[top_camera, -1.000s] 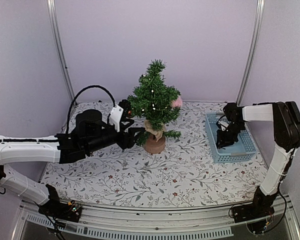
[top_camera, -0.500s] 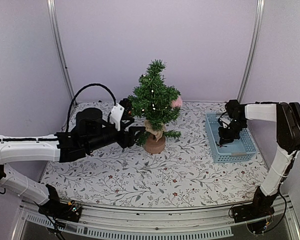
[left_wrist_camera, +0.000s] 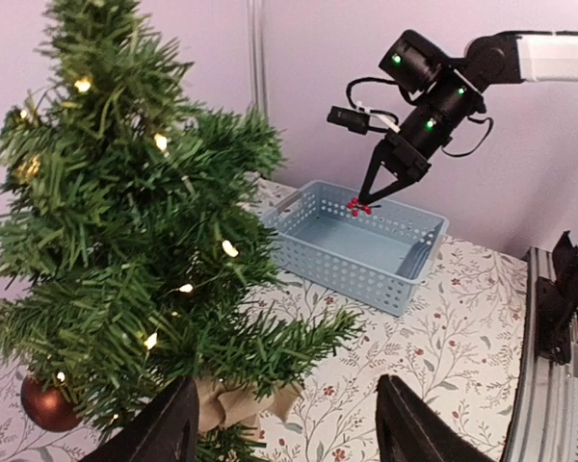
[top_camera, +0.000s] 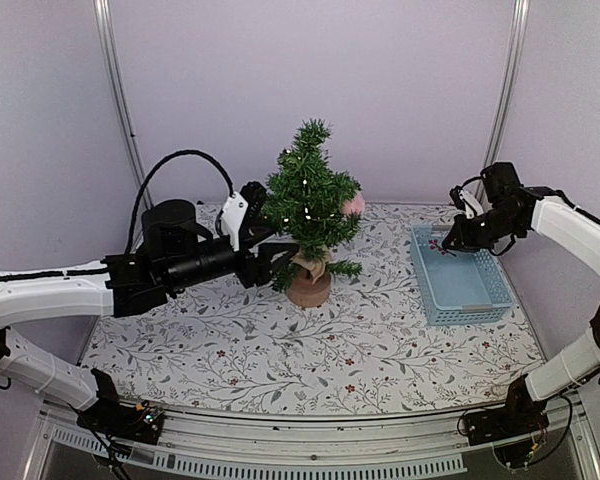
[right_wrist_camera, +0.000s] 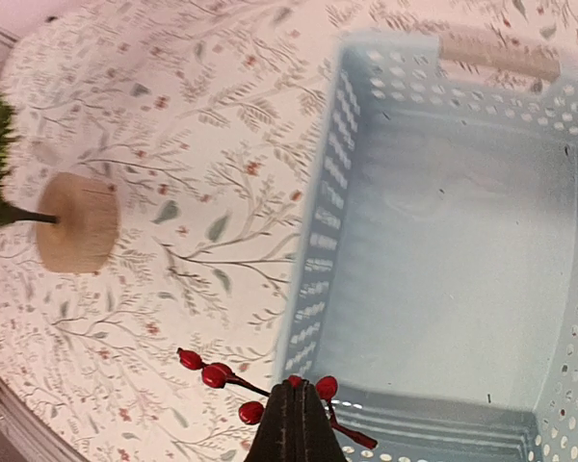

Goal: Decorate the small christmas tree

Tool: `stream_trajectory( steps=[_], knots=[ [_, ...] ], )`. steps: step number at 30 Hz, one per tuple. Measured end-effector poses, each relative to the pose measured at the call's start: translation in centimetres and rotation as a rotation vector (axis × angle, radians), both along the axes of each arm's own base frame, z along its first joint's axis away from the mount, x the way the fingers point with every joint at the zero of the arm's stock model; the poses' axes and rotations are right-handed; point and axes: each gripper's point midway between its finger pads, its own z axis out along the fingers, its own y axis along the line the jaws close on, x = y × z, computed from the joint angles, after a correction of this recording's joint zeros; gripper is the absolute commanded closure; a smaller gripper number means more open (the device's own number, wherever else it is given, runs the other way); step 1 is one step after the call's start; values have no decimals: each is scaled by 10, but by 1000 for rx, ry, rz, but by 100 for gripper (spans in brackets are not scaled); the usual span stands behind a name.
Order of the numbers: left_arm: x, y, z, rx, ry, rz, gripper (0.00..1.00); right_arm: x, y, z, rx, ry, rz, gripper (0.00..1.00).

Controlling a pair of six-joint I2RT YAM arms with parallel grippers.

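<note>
- My right claw (right_wrist_camera: 294, 428) pinches a red berry sprig (right_wrist_camera: 215, 375) over the blue plastic basket (top_camera: 468, 316).
- The upright green bristly christmas tree (top_camera: 308, 200) stands leftward, mid desk (top_camera: 280, 350); my wide-open left claw (left_wrist_camera: 287, 428) is nearer.

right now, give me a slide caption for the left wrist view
Lit small christmas tree in front; behind it the right claw holds a red berry sprig above the blue basket edge

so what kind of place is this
Probably a robot lab booth, not a home: two arms bolted at the table edge, plain walls with metal posts, and a floral tabletop staged with the small christmas tree and a blue basket.
</note>
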Motion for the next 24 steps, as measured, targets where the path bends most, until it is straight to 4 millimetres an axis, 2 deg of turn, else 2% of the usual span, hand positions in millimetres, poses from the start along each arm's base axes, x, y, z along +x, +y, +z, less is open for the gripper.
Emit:
stream_trajectory(
  steps=[4,6,10,16,20,24],
  knots=[
    [-15,-12,14,-11,-38,-99,37,-12,35,61,118,-164,107,100],
    [-23,-16,20,-14,-57,-144,37,-23,65,92,183,-248,202,100],
    [-45,-27,36,-25,-107,-234,39,-53,122,131,310,-341,371,100],
    [-64,-37,63,-50,-182,-305,43,-99,183,171,469,-414,558,100],
    [-66,-42,77,-68,-209,-330,46,-118,203,185,528,-440,634,100],
    [-67,-46,76,-68,-202,-343,47,-131,217,189,543,-445,694,100]
  ],
)
